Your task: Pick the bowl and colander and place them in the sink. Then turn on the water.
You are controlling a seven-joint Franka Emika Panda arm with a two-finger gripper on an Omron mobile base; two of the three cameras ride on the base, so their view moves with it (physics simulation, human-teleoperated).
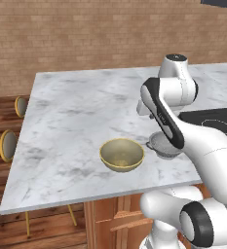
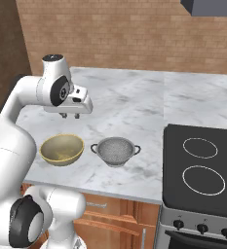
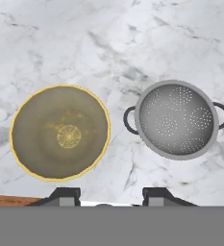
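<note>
Brick wall (image 1: 85,34) in tan-brown behind a white marble counter (image 1: 76,112) veined with grey. Wooden cabinet fronts (image 2: 115,214) below the counter edge. Two round-seated stools (image 1: 9,145) at the far left, on dark plank floor (image 1: 0,109). Black stovetop (image 2: 202,168) with white ring marks, knobs along its front.

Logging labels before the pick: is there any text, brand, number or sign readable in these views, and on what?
None: the faint lettering on the robot arm's black strip is too small to read.
The bowl, colander, marble counter and stove carry no lettering.
The stove knobs show no readable markings.
</note>
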